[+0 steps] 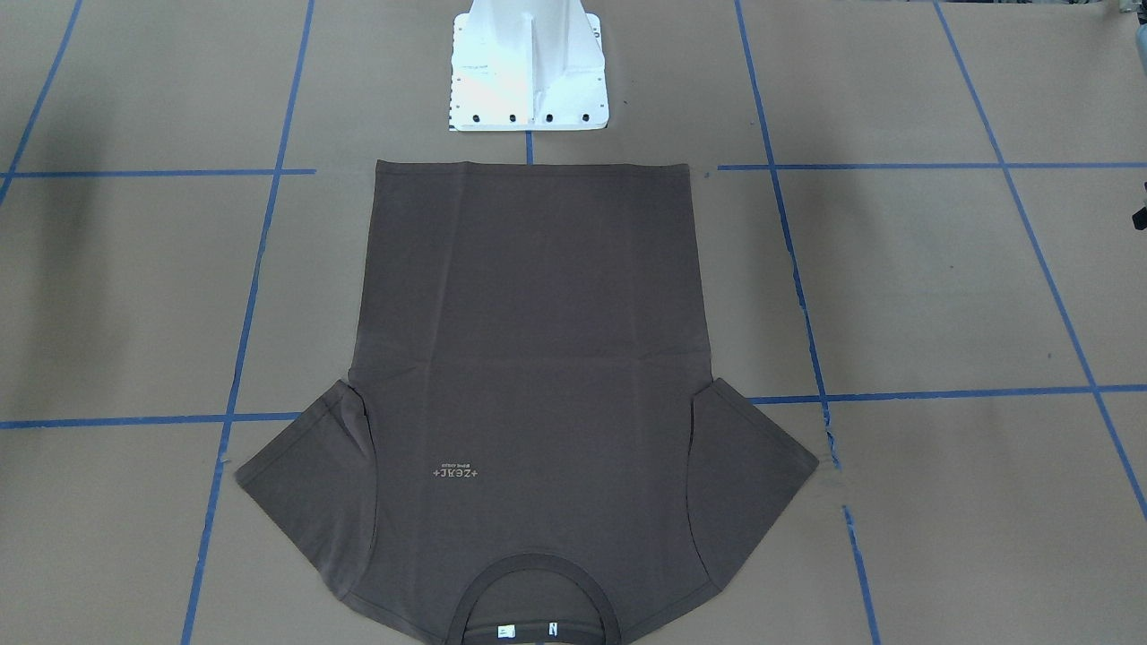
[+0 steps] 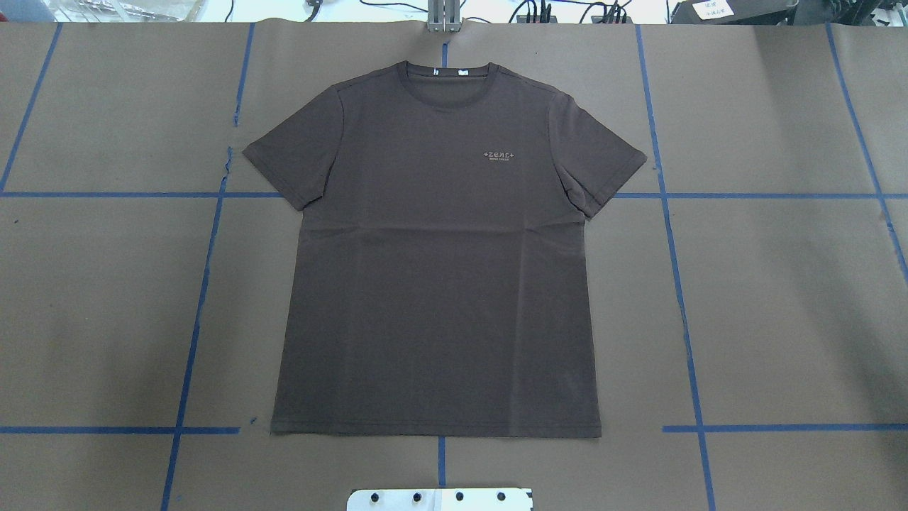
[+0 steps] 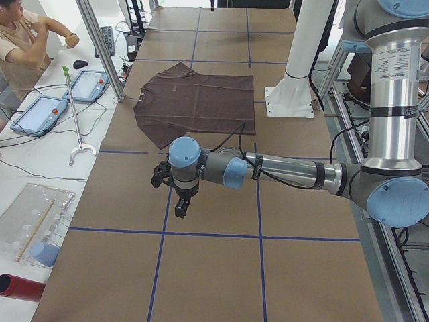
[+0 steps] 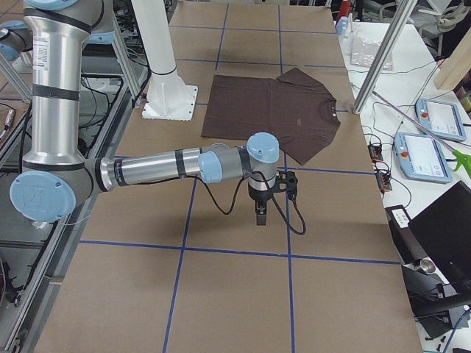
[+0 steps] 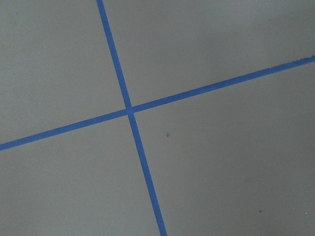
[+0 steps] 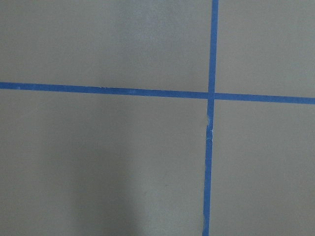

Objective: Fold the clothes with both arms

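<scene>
The dark grey-brown T-shirt (image 2: pixel 440 284) lies flat and spread out, front up, in the middle of the table, collar away from the robot's base; it also shows in the front-facing view (image 1: pixel 529 358). The left arm's gripper (image 3: pixel 179 204) hangs above bare brown table, well off the shirt (image 3: pixel 194 100). The right arm's gripper (image 4: pixel 260 213) hangs above bare table, off the shirt (image 4: pixel 272 110) on the other side. Both grippers show only in the side views, so I cannot tell whether they are open or shut. Both wrist views show only table and blue tape.
Blue tape lines (image 2: pixel 206 270) form a grid on the brown table cover. The white pedestal base (image 1: pixel 529 72) stands just behind the shirt's hem. A person (image 3: pixel 20 40) and tablets (image 3: pixel 86 85) are beyond the table's far edge.
</scene>
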### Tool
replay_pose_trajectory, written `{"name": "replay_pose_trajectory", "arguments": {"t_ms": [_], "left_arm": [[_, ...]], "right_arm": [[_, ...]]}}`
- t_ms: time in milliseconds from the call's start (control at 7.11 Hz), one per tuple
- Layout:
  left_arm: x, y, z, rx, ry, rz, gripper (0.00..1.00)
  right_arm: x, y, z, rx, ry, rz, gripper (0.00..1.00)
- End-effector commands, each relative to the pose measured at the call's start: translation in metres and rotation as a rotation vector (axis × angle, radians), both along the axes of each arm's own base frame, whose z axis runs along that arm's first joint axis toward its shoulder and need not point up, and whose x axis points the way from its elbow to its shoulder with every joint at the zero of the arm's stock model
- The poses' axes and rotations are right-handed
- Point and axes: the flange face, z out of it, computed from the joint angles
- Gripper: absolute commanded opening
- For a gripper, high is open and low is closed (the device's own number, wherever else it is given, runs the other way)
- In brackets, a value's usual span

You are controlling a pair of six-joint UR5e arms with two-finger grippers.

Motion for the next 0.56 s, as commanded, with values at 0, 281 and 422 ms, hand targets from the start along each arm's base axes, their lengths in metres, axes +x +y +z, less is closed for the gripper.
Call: {"name": "replay_pose_trajectory", "arguments": {"t_ms": [0,281,422], "left_arm": [[-0.004,-0.002,-0.018,0.023,0.012,-0.005,1.00],[-0.008,0.007,-0.038,0.062,-0.020,-0.020,1.00],[-0.006,0.007,-0.048,0.088,-0.009,-0.014,1.00]], "right_arm": [[0.003,-0.001,-0.008,0.019,-0.013,0.000,1.00],[0.002,-0.005,-0.005,0.019,0.009,0.003,1.00],[0.000,-0.008,-0.005,0.045,-0.016,0.004,1.00]]}}
